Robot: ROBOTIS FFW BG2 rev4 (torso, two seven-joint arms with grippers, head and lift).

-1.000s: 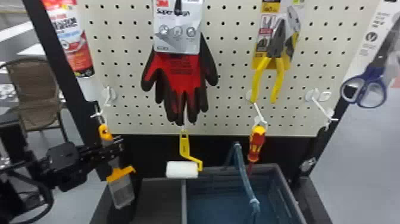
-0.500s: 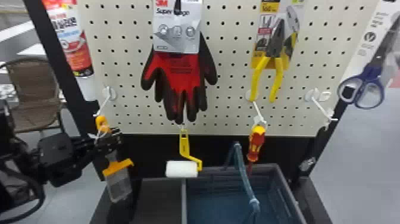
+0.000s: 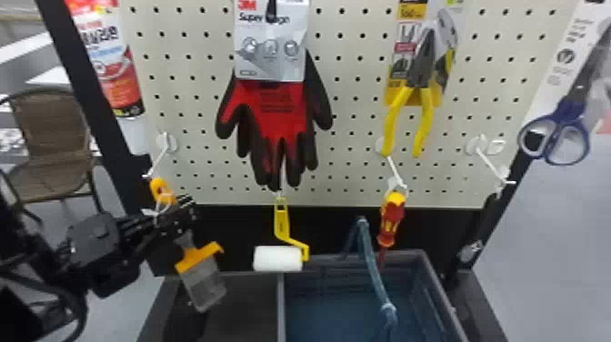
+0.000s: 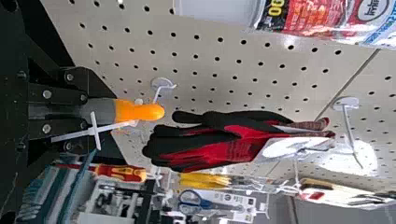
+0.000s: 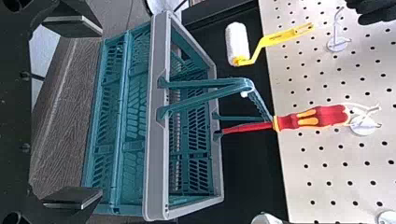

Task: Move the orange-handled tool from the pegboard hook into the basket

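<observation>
Left gripper [image 3: 175, 217], at the left side of the pegboard: its black fingers are closed on the grey part of the handle, one on each side in the left wrist view. Clamped there is the orange-handled tool [image 3: 196, 257], a flat implement with a rounded orange butt, a grey mid-handle, an orange crosspiece like a collar, and a broad, pale, translucent rectangular end below. It leans, butt up and toward the robot's left, wide end down and toward the right. A thin white plastic tie [image 4: 95, 131] crosses the handle near the fingers.

The butt sits right by the tip of a slim white hook [image 3: 157, 161]; whether it still bears on the hook, one cannot tell. The tool is outside the basket.

Further out, on the cream perforated pegboard [image 3: 354, 105]: black-and-red work gloves [image 3: 282, 116], a white paint roller with yellow handle [image 3: 278, 258], yellow-handled pliers [image 3: 423, 123], and a red-and-yellow screwdriver [image 3: 392, 219]. Below stands the teal plastic basket with grey rim [image 5: 157, 140], its handle raised.

Right gripper [image 5: 99, 112]: fingers wide apart, nothing between them, facing the basket in the right wrist view.
</observation>
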